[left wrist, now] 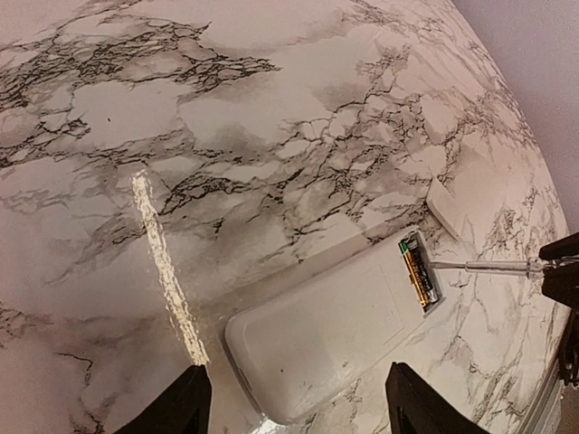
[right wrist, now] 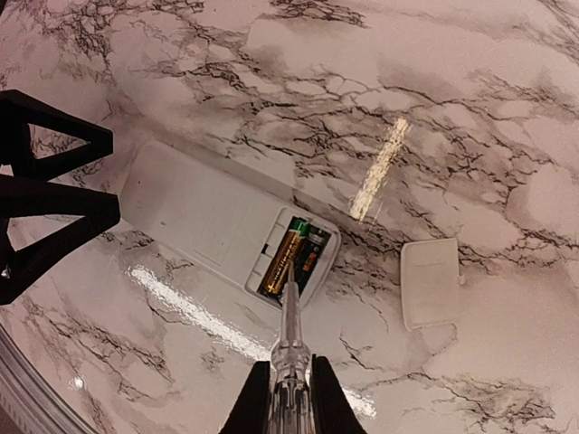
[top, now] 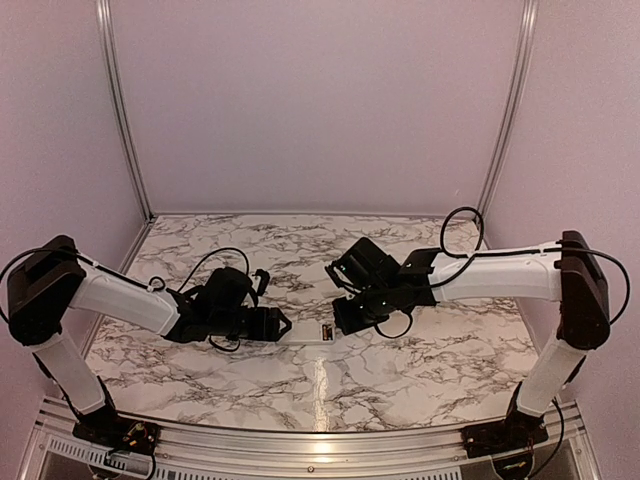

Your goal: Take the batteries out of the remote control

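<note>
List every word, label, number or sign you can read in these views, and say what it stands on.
No text can be read in any view.
On the gold-brown battery: wrapper print, if any, is too blurred to read.
On the dark battery: nothing legible.
On the remote control: plain white back, no label visible.
On the clear-handled tool: no marking visible.

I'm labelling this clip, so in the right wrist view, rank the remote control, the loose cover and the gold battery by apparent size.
1. remote control
2. loose cover
3. gold battery
All three lie at similar depth, so nearness hardly skews this.
</note>
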